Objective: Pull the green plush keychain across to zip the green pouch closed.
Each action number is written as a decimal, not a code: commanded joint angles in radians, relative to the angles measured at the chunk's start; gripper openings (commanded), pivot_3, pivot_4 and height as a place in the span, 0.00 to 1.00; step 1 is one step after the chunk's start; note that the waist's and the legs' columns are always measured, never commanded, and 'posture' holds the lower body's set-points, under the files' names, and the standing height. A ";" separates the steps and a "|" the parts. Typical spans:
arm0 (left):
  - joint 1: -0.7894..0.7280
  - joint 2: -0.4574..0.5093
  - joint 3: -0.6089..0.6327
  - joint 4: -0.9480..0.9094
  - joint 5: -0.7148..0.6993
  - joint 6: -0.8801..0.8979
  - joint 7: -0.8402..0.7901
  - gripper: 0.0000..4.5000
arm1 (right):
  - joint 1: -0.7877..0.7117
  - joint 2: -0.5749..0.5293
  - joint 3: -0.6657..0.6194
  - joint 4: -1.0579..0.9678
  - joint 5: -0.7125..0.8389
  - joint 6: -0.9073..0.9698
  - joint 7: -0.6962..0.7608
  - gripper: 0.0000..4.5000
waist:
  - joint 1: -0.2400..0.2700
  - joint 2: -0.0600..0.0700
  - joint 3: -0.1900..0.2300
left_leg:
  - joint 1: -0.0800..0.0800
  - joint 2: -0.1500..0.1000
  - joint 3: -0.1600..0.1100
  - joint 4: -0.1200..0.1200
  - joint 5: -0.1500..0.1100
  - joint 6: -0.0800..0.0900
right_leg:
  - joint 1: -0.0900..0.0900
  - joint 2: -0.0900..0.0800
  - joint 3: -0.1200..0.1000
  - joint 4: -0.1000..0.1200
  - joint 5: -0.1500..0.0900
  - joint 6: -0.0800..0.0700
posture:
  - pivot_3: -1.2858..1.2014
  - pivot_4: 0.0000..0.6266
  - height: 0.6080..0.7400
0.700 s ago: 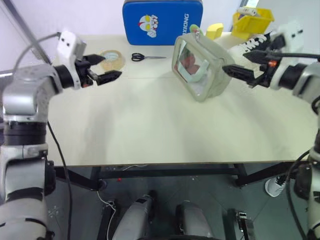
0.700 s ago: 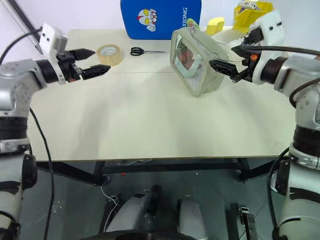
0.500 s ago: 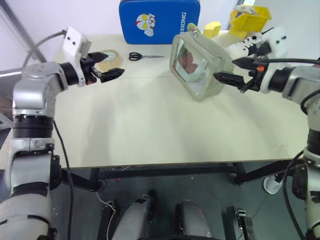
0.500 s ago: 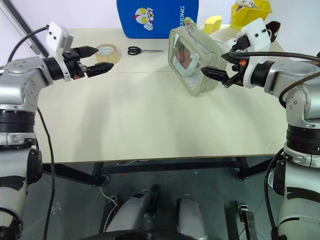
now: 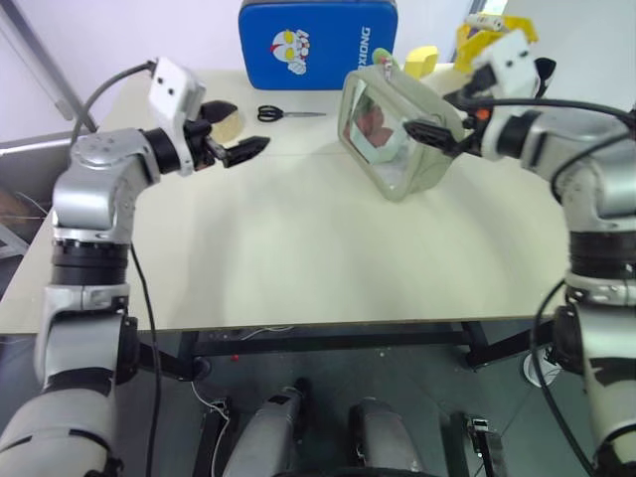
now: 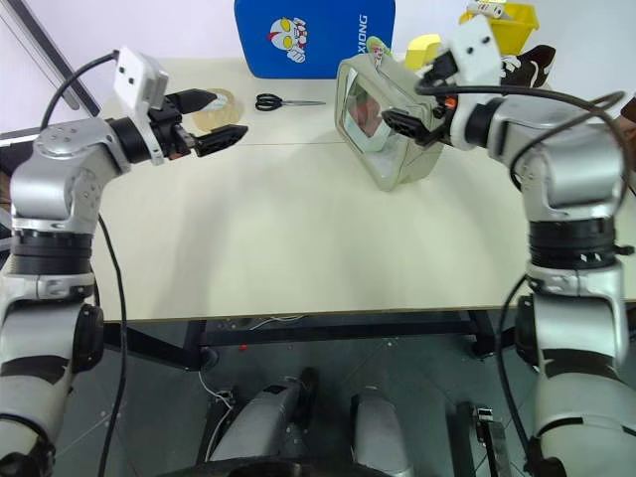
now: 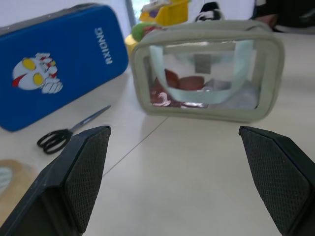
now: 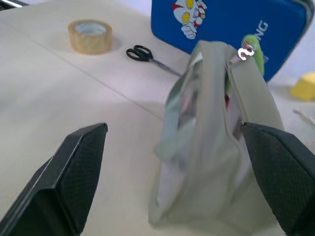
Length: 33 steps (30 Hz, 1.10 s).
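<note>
While a pale table (image 5: 298, 248) is filling the scene before a white wall, the green pouch (image 5: 396, 129) is standing toward its far right, its clear window facing the left gripper (image 5: 237, 149) and its long axis running away toward a blue case (image 5: 318, 40). The green plush keychain (image 8: 254, 46) is hanging at the far end. Both the left and the right gripper (image 6: 397, 121) are standing spread, gripping nothing.
</note>
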 commanded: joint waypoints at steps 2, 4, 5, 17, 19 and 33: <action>0.059 -0.027 -0.026 -0.187 -0.029 0.043 0.016 0.99 | -0.184 0.108 0.043 0.354 -0.132 -0.234 -0.066 1.00 | -0.001 0.000 0.000 | 0.000 0.000 0.000 0.000 0.003 -0.004 | 0.000 0.001 0.000 0.001 0.000 0.000 | 0.52 0.24 1.00; 0.079 -0.033 -0.025 -0.221 -0.031 0.057 0.030 0.99 | -0.262 0.146 0.052 0.533 -0.180 -0.331 -0.086 1.00 | -0.003 0.000 0.000 | 0.000 0.000 0.000 0.000 0.004 -0.005 | 0.003 0.001 0.001 0.003 0.000 0.000 | 0.52 0.24 1.00; 0.085 -0.037 -0.022 -0.233 -0.030 0.062 0.041 0.99 | -0.302 0.165 0.055 0.624 -0.200 -0.378 -0.096 1.00 | -0.002 0.000 0.000 | 0.000 0.000 0.000 -0.001 0.005 -0.006 | 0.002 0.002 0.000 0.004 0.000 0.000 | 0.52 0.24 1.00; 0.156 -0.020 0.014 -0.352 -0.054 0.133 0.128 1.00 | -0.450 0.271 0.070 1.015 -0.321 -0.530 0.035 0.35 | -0.017 0.000 0.000 | 0.003 0.001 -0.001 -0.001 0.005 -0.007 | -0.001 0.004 0.001 0.007 0.000 -0.001 | 0.52 0.24 1.00; 0.163 -0.017 0.015 -0.363 -0.058 0.139 0.138 1.00 | -0.449 0.273 0.067 1.030 -0.334 -0.542 0.038 0.10 | -0.019 0.000 0.000 | 0.003 0.001 -0.001 -0.001 0.005 -0.007 | -0.001 0.004 0.000 0.007 0.000 -0.001 | 0.52 0.24 1.00; 0.170 0.177 0.145 -0.305 -0.137 0.206 0.066 1.00 | -0.385 0.204 0.140 0.964 -0.414 -1.103 0.473 0.01 | -0.042 0.002 0.001 | 0.003 0.002 -0.001 -0.002 0.005 -0.008 | -0.003 0.005 0.003 0.007 0.000 -0.001 | 0.52 0.24 1.00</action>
